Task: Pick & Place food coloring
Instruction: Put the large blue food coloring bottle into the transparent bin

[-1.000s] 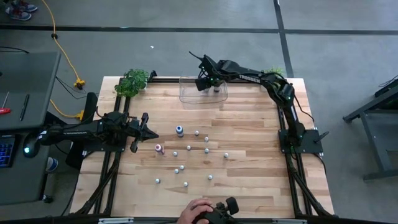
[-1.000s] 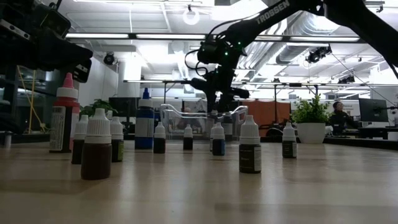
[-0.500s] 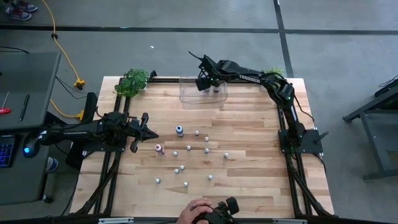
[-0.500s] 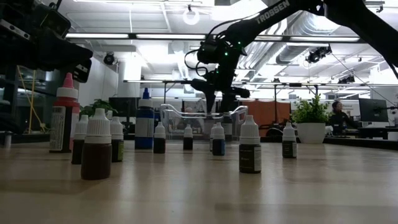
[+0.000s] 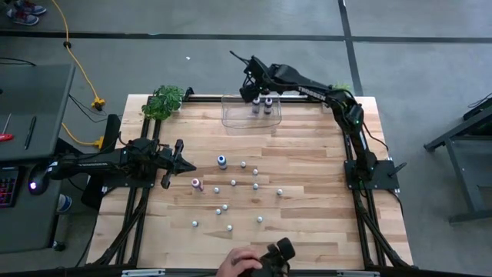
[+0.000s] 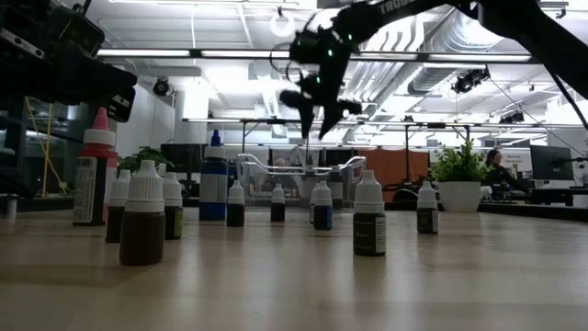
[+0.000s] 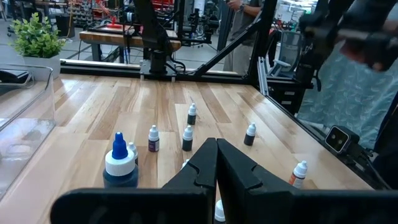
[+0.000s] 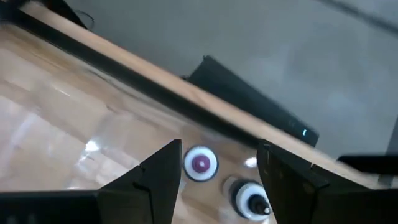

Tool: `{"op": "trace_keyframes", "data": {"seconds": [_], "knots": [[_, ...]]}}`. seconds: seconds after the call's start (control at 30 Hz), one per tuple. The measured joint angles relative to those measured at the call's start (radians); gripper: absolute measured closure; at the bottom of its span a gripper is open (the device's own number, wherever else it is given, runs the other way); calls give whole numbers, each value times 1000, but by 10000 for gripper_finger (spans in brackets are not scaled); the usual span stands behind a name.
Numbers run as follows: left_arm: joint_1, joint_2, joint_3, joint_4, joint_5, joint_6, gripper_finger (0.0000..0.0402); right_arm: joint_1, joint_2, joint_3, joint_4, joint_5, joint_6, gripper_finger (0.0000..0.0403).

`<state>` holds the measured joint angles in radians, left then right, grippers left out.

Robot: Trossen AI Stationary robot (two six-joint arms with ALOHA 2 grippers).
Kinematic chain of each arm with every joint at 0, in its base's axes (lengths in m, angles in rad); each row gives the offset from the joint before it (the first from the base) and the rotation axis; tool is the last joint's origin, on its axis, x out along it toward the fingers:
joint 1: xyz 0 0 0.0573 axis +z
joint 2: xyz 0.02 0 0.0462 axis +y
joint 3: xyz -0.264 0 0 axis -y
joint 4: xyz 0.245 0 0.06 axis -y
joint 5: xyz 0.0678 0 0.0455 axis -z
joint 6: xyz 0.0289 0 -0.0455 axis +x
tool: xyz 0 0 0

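While two food coloring bottles (image 5: 261, 104) stand in the clear bin (image 5: 231, 115), the right gripper (image 5: 247, 86) hovers above with fingers apart, empty, a dozen-odd table bottles (image 5: 222, 161) left.

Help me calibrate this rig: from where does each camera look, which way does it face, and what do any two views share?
High view: overhead, straight down; both arms, left gripper, right gripper above the clear bin.
Low view: table height, level across the bottles into the room; right gripper raised.
Left wrist view: forward past its shut fingers over the table.
Right wrist view: down between open fingers at two bottles in the bin.
Shared: the blue-capped bottle shows in three.
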<state>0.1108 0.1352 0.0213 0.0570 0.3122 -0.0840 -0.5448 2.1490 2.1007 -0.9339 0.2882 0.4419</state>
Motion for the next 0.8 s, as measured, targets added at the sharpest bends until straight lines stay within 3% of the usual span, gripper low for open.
{"op": "trace_keyframes", "data": {"seconds": [0.3,0.43,0.57,0.8], "knots": [[0,0,0,0,0,0,399,90,0,255,-27,-16,-220,206],[0,0,0,0,0,0,399,139,-38,230,57,-52,-293,205],[0,0,0,0,-3,0,399,182,-53,230,90,-127,-341,205],[0,0,0,0,-13,0,399,258,-60,230,85,-355,-442,205]]}}
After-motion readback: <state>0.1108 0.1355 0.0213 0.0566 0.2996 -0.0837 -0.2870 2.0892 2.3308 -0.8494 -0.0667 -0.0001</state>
